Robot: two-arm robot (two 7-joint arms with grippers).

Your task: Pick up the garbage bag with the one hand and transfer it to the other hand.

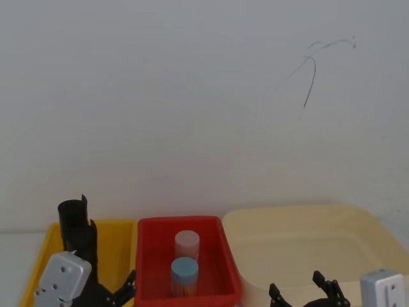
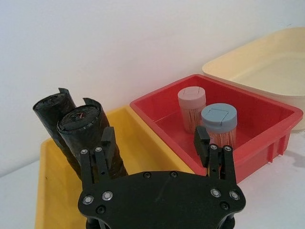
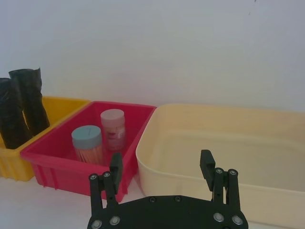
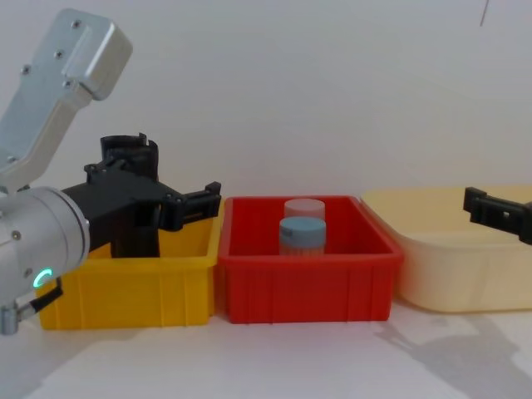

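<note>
The garbage bag (image 2: 86, 125) stands upright in the yellow bin (image 4: 133, 291), at that bin's left end, with its crinkled black top rising above the bin's walls. A 2nd black roll (image 2: 51, 109), nearly the same, stands just beside it and a little farther from the left hand (image 2: 154, 138). Whether the 2 rolls touch cannot be told.

The left hand hangs over the yellow bin with its 2 fingers spread wide and nothing between them. In the left wrist view the garbage bag runs down behind one fingertip (image 2: 107, 137), outside the gap. It cannot be told whether that finger touches the bag. In the chest view the silver left arm (image 4: 41, 233) comes in from the left edge, a green light glowing low on its round body.

The right hand (image 3: 161, 163) is released too, its fingers apart and holding nothing. It hovers by the near side of the cream bin (image 4: 449, 274), well apart from the garbage bag.

The 3 bins sit in a row on the white desk (image 4: 274, 357): yellow on the left, the red bin (image 4: 307, 287) in the middle and cream on the right. In the red bin a blue-capped jar (image 2: 218, 119) stands upright just in front of a pink-capped jar (image 2: 191, 98).
</note>
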